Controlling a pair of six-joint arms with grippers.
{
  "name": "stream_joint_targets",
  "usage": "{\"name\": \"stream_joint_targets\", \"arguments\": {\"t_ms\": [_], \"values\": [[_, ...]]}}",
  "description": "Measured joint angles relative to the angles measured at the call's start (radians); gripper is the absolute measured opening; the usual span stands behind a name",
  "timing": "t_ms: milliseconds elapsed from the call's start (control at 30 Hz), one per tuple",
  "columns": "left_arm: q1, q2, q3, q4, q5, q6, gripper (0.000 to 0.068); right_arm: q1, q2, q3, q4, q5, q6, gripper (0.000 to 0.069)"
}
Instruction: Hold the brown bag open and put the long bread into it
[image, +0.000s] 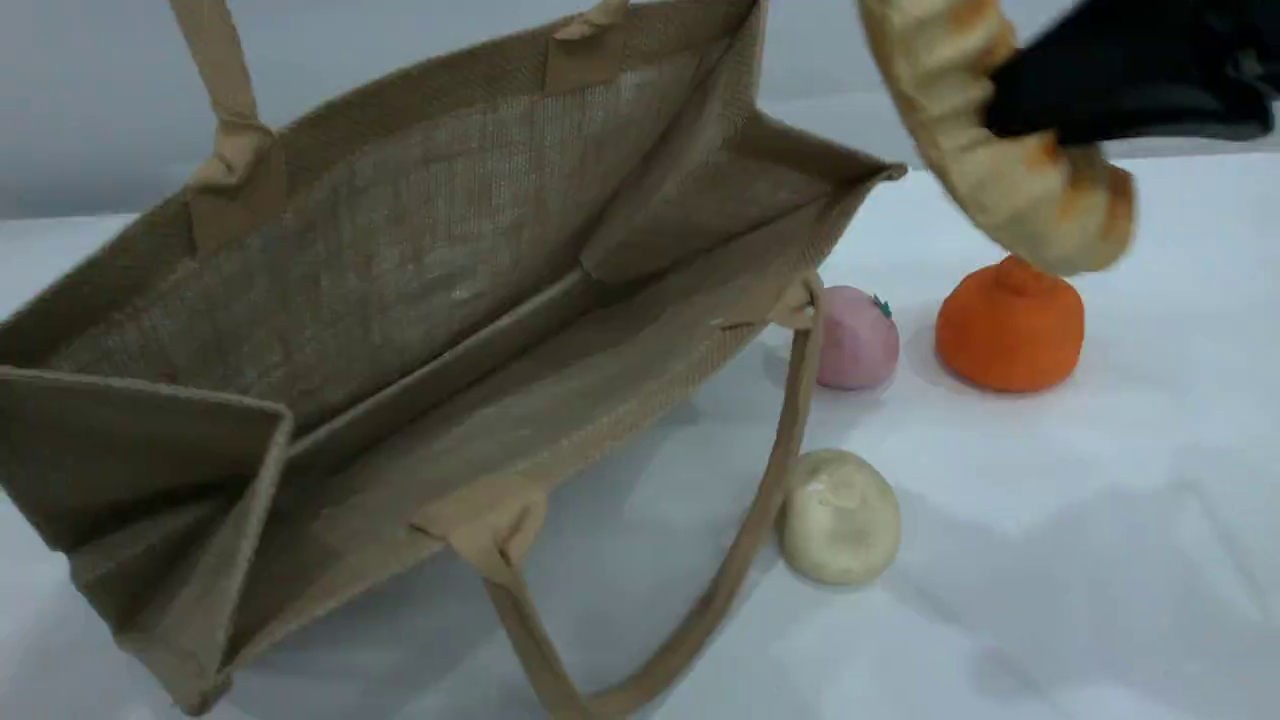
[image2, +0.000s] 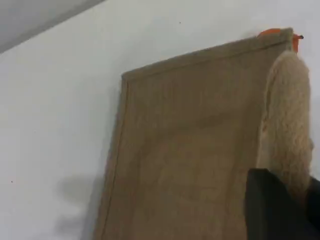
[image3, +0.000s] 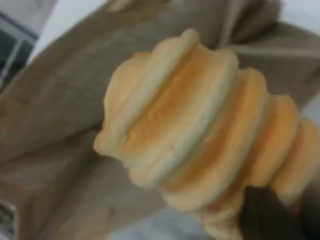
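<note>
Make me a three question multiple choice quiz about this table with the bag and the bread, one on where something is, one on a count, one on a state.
1. Where is the long bread?
A. inside the brown bag
B. in the air to the right of the brown bag, above the orange fruit
C. flat on the table

2. How many small round items lie on the table to the bag's right?
A. one
B. three
C. five

3. The bag's mouth is:
A. open
B. folded shut
C. zipped

Answers: 1 B, the right gripper carries it there. 2 B, orange fruit, pink fruit, cream bun. 3 A, its inner lining shows.
</note>
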Motion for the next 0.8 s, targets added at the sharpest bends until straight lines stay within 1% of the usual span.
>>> {"name": "stream_joint_targets", "arguments": {"t_ms": [100, 267, 400, 467, 633, 700, 800], "values": [[0.0, 0.0, 0.0, 0.0, 0.002, 0.001, 0.0086, 0.086, 0.033, -0.006, 0.05, -0.05, -0.02, 0.0057], [0.0, 0.0, -0.001, 0.0, 0.01, 0.001, 0.0085, 0.262, 0.092, -0.073, 0.138, -0.123, -0.026, 0.0057], [0.0, 0.0, -0.002, 0.0, 0.01, 0.001, 0.0085, 0.373, 0.16, -0.148, 0.159, -0.121, -0.029, 0.0057], [0.0, -0.001, -0.002, -0.003, 0.01, 0.001, 0.0085, 0.411, 0.2, -0.181, 0.176, -0.122, -0.029, 0.0057], [0.0, -0.001, -0.002, -0.004, 0.015, 0.0, 0.0085, 0.465, 0.321, -0.263, 0.181, -0.125, -0.033, 0.0055], [0.0, -0.001, -0.002, -0.004, 0.017, 0.0, 0.0085, 0.473, 0.371, -0.302, 0.182, -0.127, -0.039, 0.0055], [0.0, -0.001, -0.002, -0.004, 0.033, 0.0, 0.0085, 0.472, 0.449, -0.354, 0.183, -0.175, -0.039, 0.0055]]}}
